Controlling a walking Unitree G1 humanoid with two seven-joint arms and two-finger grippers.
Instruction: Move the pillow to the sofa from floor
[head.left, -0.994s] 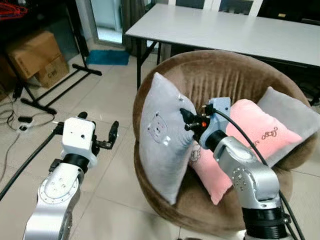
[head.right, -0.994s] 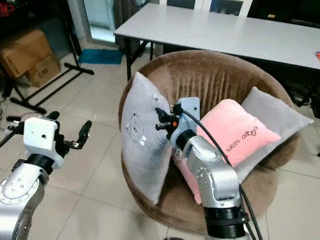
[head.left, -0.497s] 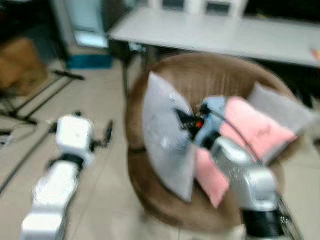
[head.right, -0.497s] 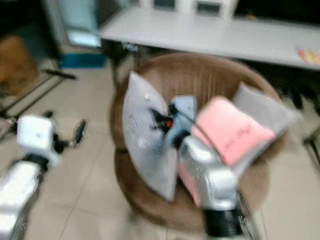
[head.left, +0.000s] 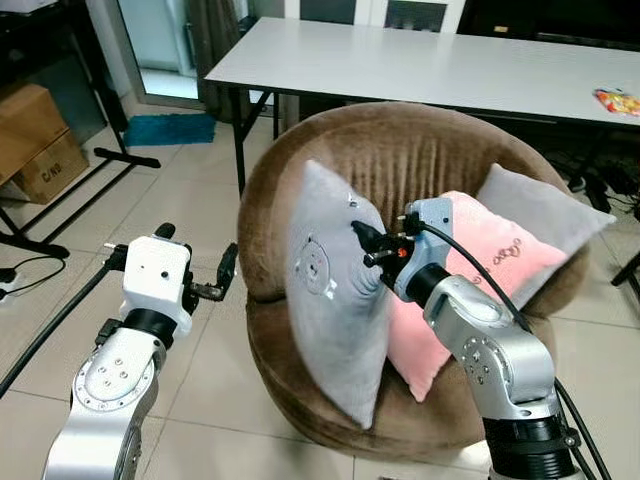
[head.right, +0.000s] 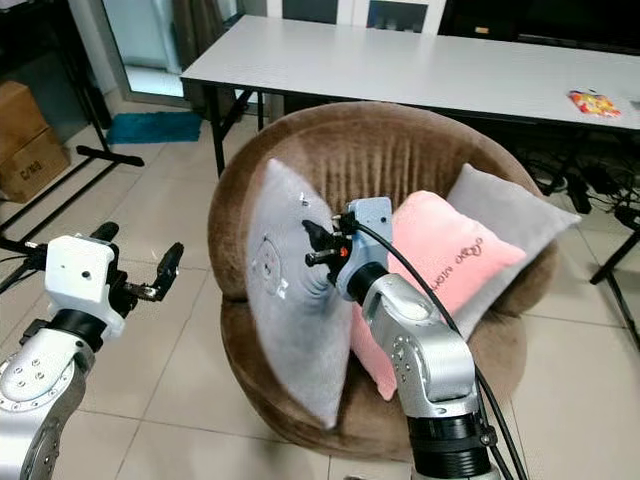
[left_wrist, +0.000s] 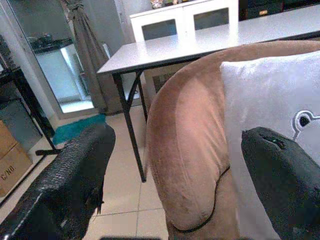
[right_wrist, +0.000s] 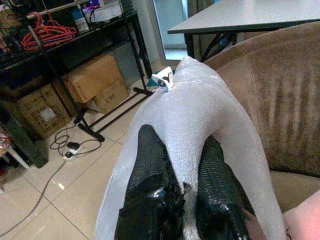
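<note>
A grey pillow (head.left: 330, 300) with a small bear patch stands on edge in the left half of the round brown sofa (head.left: 400, 150). My right gripper (head.left: 362, 244) is shut on the pillow's upper edge; in the right wrist view both fingers (right_wrist: 152, 165) pinch a fold of the grey fabric (right_wrist: 195, 110). My left gripper (head.left: 225, 270) is open and holds nothing. It hovers above the floor, a little left of the sofa.
A pink pillow (head.left: 480, 270) and a second grey pillow (head.left: 540, 205) lie in the sofa's right half. A white table (head.left: 420, 60) stands behind it. Cardboard boxes (head.left: 35, 135), a black rack's foot bars and cables (head.left: 30, 265) sit on the tiled floor at left.
The camera has shifted and the scene sits differently in frame. My right gripper still holds the grey pillow, which sits slightly deeper in the sofa. The left arm keeps its pose.
</note>
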